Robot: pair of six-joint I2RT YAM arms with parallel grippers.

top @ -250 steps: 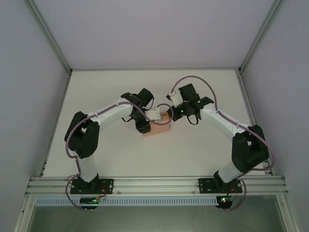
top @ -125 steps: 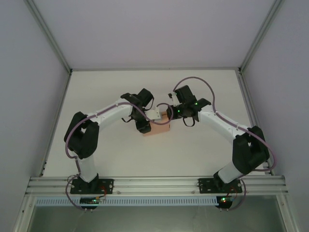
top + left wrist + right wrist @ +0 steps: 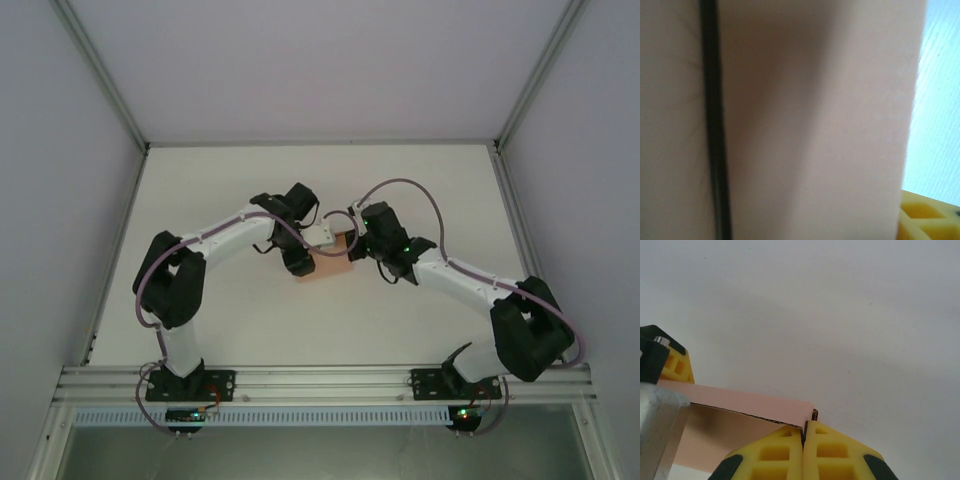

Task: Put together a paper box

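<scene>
The salmon-pink paper box [image 3: 325,268] lies mid-table between both grippers. My left gripper [image 3: 321,240] is over its left part. In the left wrist view the box's pink card [image 3: 815,120] sits right against the lens with one yellow fingertip [image 3: 927,220] beside it, so how the jaws stand is hidden. My right gripper [image 3: 351,243] is at the box's right end. Its yellow fingers are pressed together [image 3: 804,424], tips against the corner of a pink flap [image 3: 750,404] with a corrugated edge. A left finger [image 3: 677,366] shows behind that flap.
The white table [image 3: 420,190] stretches around the box, enclosed by pale walls with metal frame posts [image 3: 100,75]. An aluminium rail [image 3: 320,382] carrying both arm bases runs along the near edge. Cables loop over both wrists.
My right arm has tilted its wrist, keeping its shut gripper at the box's right end. The left arm and the box have stayed in place.
</scene>
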